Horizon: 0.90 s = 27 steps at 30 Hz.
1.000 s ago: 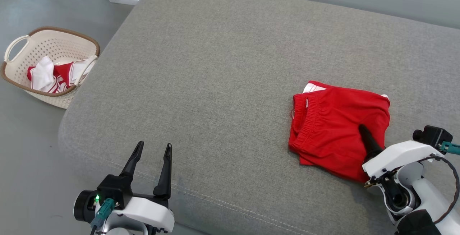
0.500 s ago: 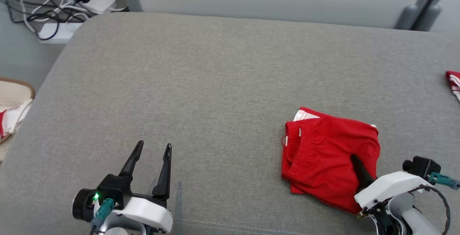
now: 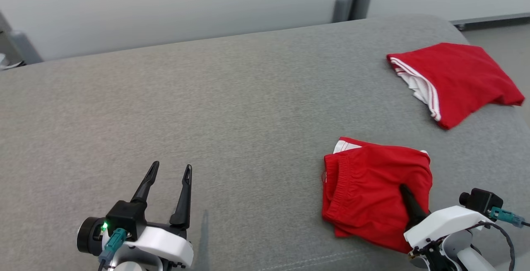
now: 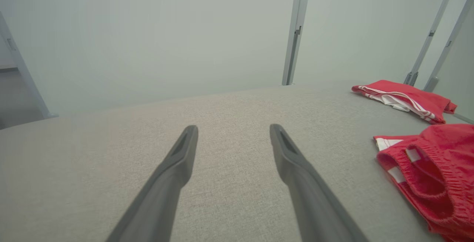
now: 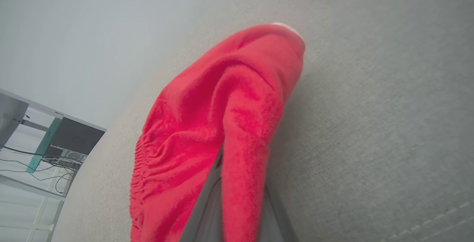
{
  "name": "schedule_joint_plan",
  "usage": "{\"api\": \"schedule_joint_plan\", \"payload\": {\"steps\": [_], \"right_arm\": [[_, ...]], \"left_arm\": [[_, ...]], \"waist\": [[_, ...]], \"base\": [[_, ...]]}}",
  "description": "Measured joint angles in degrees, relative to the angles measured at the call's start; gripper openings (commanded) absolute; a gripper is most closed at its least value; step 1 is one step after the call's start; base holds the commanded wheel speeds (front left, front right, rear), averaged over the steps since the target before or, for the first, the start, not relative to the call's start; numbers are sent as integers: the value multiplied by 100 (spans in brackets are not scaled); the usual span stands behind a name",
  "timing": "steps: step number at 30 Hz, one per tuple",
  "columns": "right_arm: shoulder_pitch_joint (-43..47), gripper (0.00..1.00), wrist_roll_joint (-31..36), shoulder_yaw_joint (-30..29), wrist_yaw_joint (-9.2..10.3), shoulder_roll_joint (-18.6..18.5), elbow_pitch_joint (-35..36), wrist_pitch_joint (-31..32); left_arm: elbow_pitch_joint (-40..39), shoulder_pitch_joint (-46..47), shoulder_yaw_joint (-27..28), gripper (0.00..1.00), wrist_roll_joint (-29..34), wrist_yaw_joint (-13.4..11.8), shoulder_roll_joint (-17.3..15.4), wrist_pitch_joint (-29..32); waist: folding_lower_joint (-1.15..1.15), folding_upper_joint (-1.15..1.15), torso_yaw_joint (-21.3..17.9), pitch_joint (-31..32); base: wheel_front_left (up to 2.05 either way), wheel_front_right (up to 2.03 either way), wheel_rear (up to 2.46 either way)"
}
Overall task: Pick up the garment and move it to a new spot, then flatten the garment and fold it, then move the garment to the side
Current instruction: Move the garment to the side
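As the right gripper (image 3: 405, 192) pinches the folded red shorts (image 3: 368, 188) at lower right, jaws closed on cloth | left gripper (image 3: 170, 171), lower left: jaws spread wide, empty

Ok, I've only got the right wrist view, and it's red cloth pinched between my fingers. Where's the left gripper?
Observer: The left gripper is open above bare grey cushion, at the lower left of the head view and well apart from your cloth.
Operator: Anything else on that cushion off to the right?
Observer: Yes, a second red garment with white trim lies folded near the far right corner, not touching yours.
Operator: And how does my piece look from above?
Observer: The red shorts lie in a folded pile, with the elastic waistband along their left edge and a bit of white trim showing at the far left corner.
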State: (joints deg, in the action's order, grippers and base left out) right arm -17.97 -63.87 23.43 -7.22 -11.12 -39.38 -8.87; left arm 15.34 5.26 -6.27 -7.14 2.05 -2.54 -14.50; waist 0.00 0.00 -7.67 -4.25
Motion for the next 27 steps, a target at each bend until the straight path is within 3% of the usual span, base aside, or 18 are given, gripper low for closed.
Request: {"api": "schedule_joint_plan", "payload": {"steps": [6, 11, 19, 27], "right_arm": [[-1, 0, -74, 111, 0, -32, -5, -36], [-155, 0, 143, 270, 0, -258, -51, -187], [-1639, 0, 1388, 634, -1, -793, -541, -312], [-2783, 0, 2000, 477, -1, -1346, -1518, -327]], "left_arm": [[-4, 0, -1, 100, -2, 42, 1, 0], [0, 3, -33, 100, -5, 49, 3, 0], [9, 255, -135, 100, -1, 219, -1, 0], [-56, 432, -185, 100, 8, 219, -1, 0]], "waist": [[0, 0, -651, -7], [0, 0, -839, -192], [0, 0, -559, -554], [0, 0, -38, -871]], "base": [[0, 0, 0], [0, 0, 0], [0, 0, 0], [0, 0, 0]]}}
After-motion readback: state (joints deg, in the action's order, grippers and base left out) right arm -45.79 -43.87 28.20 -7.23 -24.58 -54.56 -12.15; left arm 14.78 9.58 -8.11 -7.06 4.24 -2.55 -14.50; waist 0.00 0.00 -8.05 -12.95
